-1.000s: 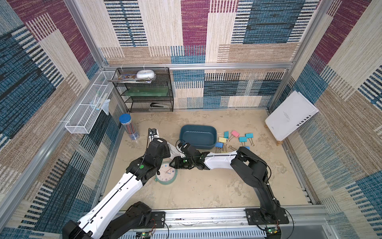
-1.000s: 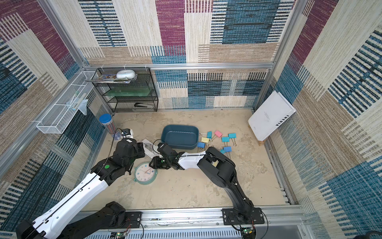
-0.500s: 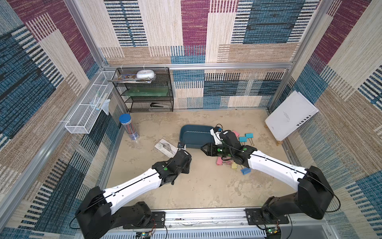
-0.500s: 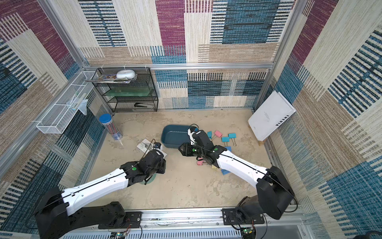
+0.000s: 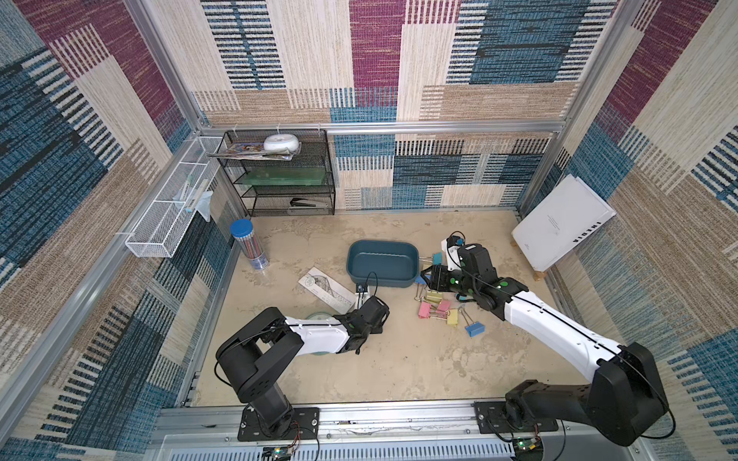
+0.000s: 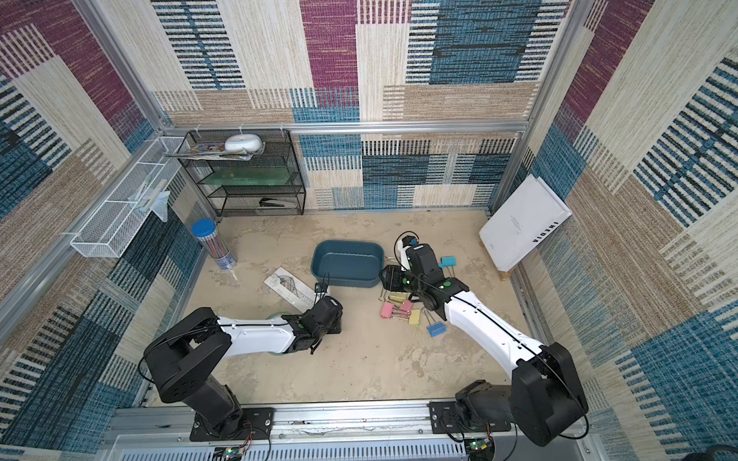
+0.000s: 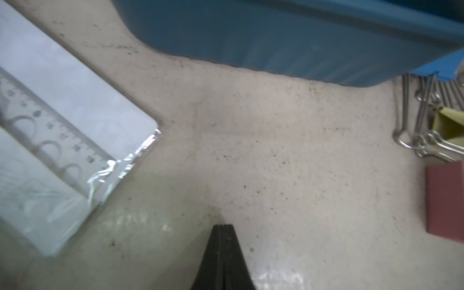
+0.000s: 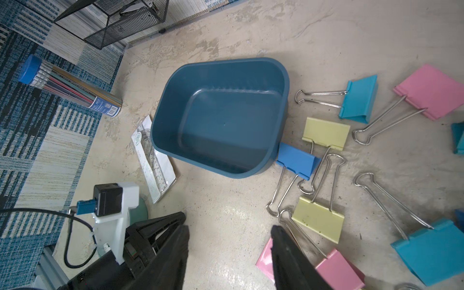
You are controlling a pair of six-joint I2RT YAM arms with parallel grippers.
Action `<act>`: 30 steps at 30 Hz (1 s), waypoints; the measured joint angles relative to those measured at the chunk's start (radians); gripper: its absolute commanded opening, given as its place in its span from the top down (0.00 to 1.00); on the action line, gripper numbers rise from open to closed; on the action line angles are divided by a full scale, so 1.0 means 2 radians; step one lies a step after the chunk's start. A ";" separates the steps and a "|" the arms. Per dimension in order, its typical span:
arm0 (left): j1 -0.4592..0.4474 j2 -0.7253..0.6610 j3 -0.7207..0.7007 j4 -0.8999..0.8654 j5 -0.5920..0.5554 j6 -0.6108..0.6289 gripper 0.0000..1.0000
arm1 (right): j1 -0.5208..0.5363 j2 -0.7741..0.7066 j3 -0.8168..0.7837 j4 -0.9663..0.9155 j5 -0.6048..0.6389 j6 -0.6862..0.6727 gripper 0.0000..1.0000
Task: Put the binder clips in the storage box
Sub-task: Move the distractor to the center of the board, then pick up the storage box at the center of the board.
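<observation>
The left gripper (image 7: 223, 227) has its jaws pressed together on nothing, low over the floor (image 7: 276, 150) near the box (image 7: 276, 37). The right gripper (image 8: 229, 233) is about half open and holds nothing. The pastel clips (image 8: 325, 133) lie scattered on the floor beside the dark teal box. A blue clip (image 8: 296, 158) touches its corner.

The left arm (image 5: 319, 339) hides most of a green disc (image 5: 319, 316); the left wrist view crops a pink binder clip (image 7: 445, 203).
</observation>
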 measured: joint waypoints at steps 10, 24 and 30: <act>0.120 -0.101 -0.123 0.022 -0.064 -0.017 0.94 | -0.006 0.028 -0.003 0.017 -0.012 -0.011 0.42; 0.123 -0.167 0.011 -0.027 0.039 0.074 0.67 | -0.041 0.100 0.080 0.000 -0.016 -0.047 0.39; 0.187 -0.077 0.119 -0.045 0.107 0.128 0.63 | -0.051 0.206 0.158 -0.021 -0.031 -0.066 0.39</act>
